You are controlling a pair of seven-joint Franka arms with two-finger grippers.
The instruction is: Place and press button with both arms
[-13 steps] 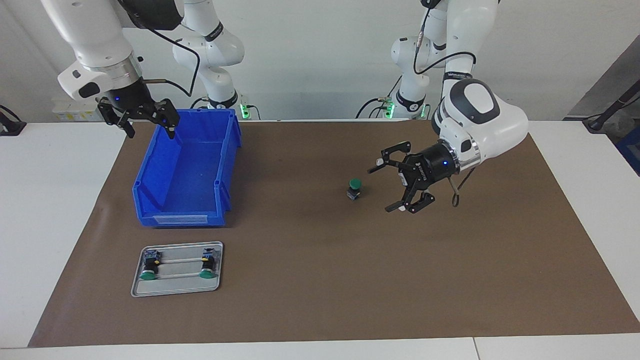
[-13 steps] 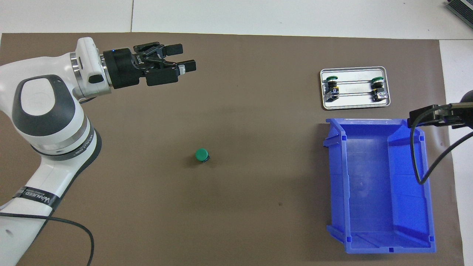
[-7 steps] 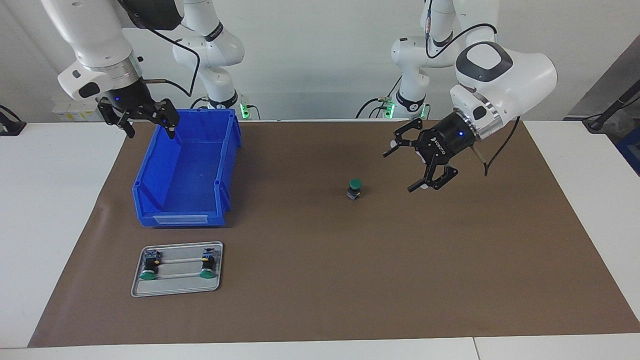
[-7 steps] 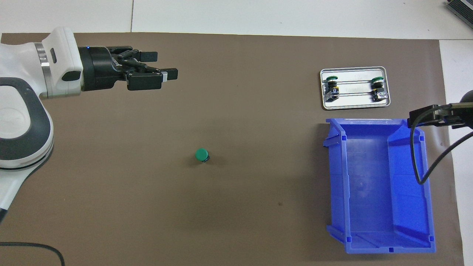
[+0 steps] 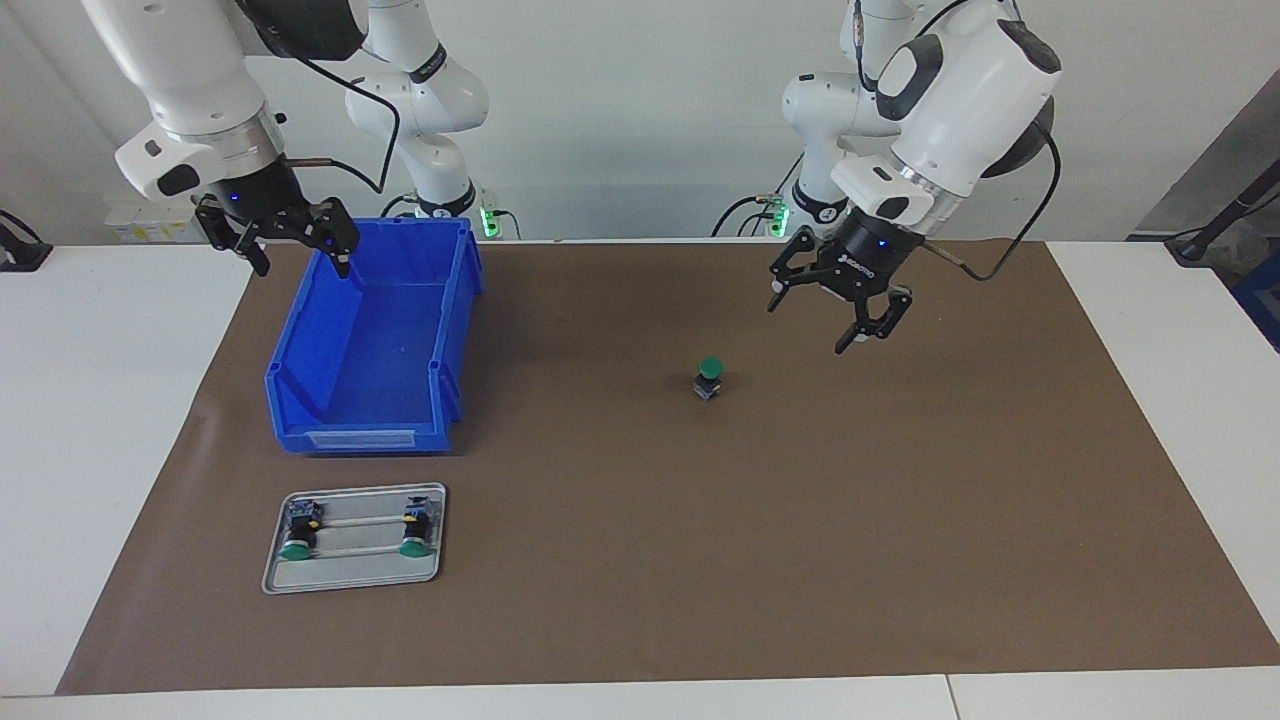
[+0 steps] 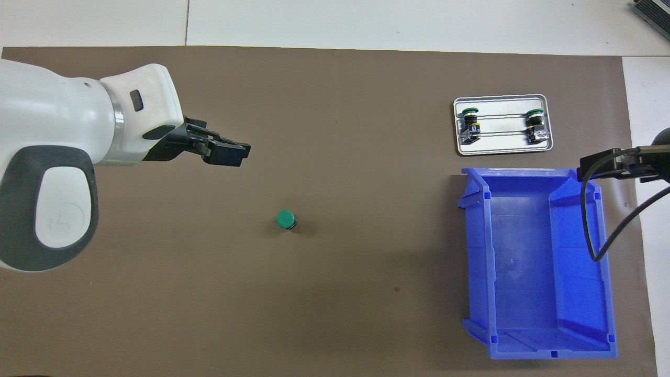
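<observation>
The button stands upright on the brown mat, green cap up, with nothing touching it. My left gripper hangs in the air over bare mat beside the button, toward the left arm's end. It is open, empty, pointing down at a slant. My right gripper waits open and empty above the rim of the blue bin at the right arm's end.
A metal tray lies on the mat beside the bin, farther from the robots. Two more green-capped buttons lie on their sides on it. The bin holds nothing. White tabletop borders the mat.
My left arm has swung its open gripper from pointing sideways to pointing downward, closer to the robots. The button and the right arm have not moved.
</observation>
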